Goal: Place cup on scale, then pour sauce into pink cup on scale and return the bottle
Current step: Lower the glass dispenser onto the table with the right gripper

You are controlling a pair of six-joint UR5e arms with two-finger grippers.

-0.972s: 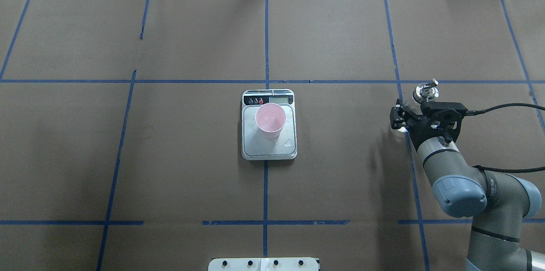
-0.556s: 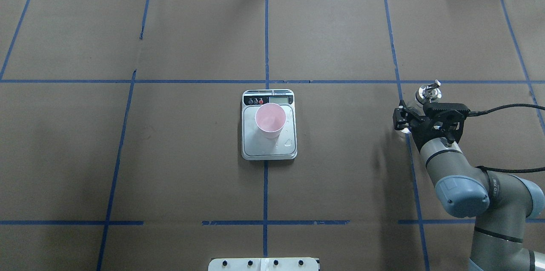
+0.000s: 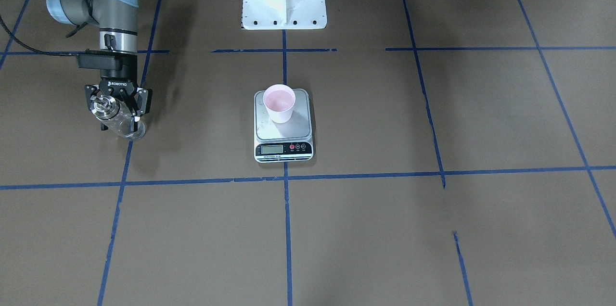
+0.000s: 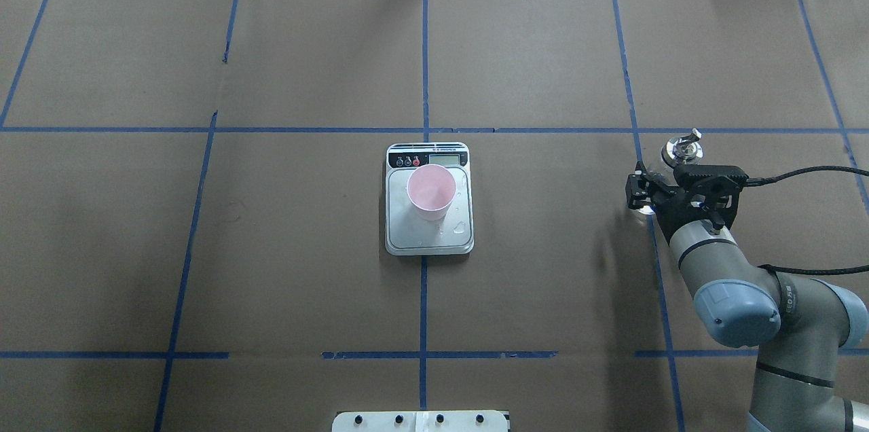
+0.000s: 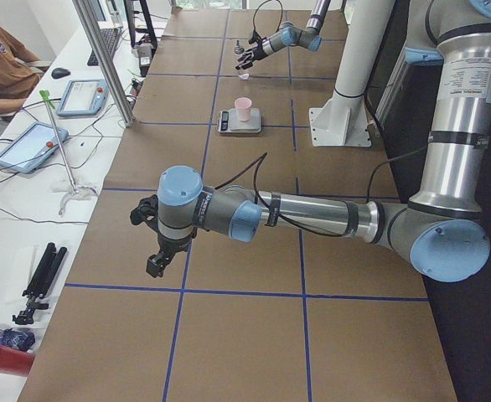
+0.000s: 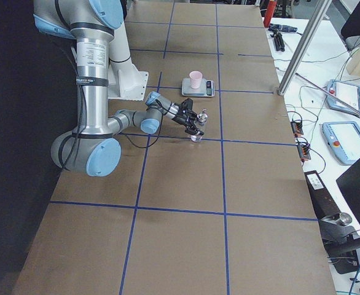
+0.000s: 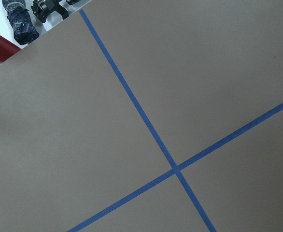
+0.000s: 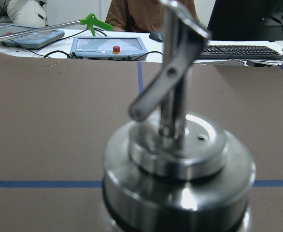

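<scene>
Brown paper covers the worktop (image 4: pixel 543 45), and blue tape lines divide it into large rectangles. Beyond its far edge stands a white desk with tablets, a keyboard and seated people.

1. Right arm (image 4: pixel 736 313): it reaches forward over the robot's right half of the worktop.
2. Left arm (image 5: pixel 312 218): it extends over the left end of the worktop, well apart from all task items. The left gripper (image 5: pixel 155 266) hangs above bare paper. Its fingers are apart.
3. Scale (image 4: pixel 400 235): it lies flat at the worktop's centre on a tape line. Its black display strip faces away from the robot. Clear droplets lie on the platform's near right corner.
4. Bottle (image 4: pixel 681 147): it leans slightly, with its metal cap on top. The thin spout rises from the cap centre. Its base is at a tape line, well to the right of the scale. The right gripper (image 3: pixel 119 116) approaches at a downward slant, with its fingers (image 4: pixel 635 189) clamped on the glass body below the cap. The contents look colourless, and the fill level cannot be read.
5. Cup (image 4: pixel 430 191): it stands upright on the platform, mouth upward, on the half nearer the display. Whether it holds liquid cannot be told.
</scene>
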